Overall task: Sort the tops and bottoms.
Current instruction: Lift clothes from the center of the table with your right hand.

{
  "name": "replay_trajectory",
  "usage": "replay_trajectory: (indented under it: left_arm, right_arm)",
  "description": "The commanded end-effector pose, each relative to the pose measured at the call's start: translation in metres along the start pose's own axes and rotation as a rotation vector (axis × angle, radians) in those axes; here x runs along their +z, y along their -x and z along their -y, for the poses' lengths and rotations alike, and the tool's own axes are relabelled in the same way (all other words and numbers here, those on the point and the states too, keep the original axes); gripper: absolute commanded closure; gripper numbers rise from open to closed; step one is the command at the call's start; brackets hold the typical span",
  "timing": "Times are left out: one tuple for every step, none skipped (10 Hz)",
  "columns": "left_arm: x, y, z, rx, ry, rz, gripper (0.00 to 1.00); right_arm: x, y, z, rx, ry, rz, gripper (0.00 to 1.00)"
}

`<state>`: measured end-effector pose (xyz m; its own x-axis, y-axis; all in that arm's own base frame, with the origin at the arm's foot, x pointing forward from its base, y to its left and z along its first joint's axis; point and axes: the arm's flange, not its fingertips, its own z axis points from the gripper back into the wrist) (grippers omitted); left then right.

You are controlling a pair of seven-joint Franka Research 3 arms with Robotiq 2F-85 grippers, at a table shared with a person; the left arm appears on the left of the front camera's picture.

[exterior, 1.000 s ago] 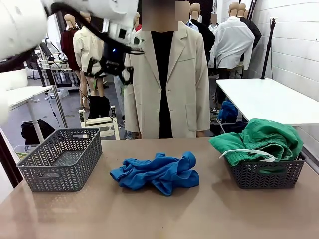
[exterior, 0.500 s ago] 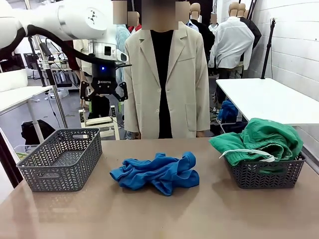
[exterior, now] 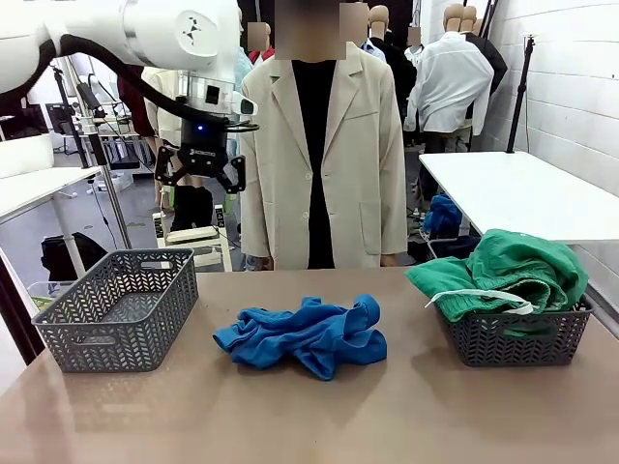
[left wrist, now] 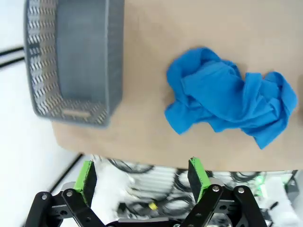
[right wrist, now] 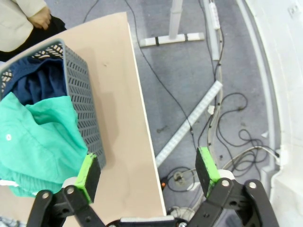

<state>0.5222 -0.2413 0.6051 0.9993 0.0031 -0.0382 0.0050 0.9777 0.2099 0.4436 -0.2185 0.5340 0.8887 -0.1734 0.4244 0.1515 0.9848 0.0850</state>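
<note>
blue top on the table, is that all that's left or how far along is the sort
Done: green bottoms and navy bottoms lie in the right basket. In hand: nothing; left gripper hangs open high up, right gripper open above the edge of the table. Left: the blue top lies on the table, likely bound for the left basket.

On table [exterior: 290, 425], centre: top [exterior: 302, 336]; basket [exterior: 118, 309] left of top, well apart; second basket [exterior: 517, 338] right of top, bottoms [exterior: 513, 271] piled inside; person [exterior: 324, 155] behind top, past table's far edge.
</note>
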Motion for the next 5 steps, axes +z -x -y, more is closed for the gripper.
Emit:
replay_trajectory:
  left_arm:
    - [-0.049, 0.047, -0.077, -0.144, 0.000, 0.109, 0.00]
    - [-0.068, 0.066, -0.110, -0.230, 0.066, 0.156, 0.00]
    - [-0.086, 0.077, -0.143, -0.239, 0.131, 0.155, 0.00]
    - [-0.100, 0.083, -0.170, -0.357, 0.179, 0.188, 0.00]
    - [-0.101, 0.082, -0.185, -0.378, 0.201, 0.232, 0.00]
  right_arm:
    - [0.001, 0.001, -0.002, -0.009, 0.016, -0.010, 0.00]
    - [0.001, 0.001, -0.002, -0.009, 0.016, -0.010, 0.00]
    - [0.001, 0.001, -0.002, -0.009, 0.016, -0.010, 0.00]
    - [0.001, 0.001, -0.002, -0.009, 0.016, -0.010, 0.00]
    - [0.001, 0.001, -0.002, -0.009, 0.016, -0.010, 0.00]
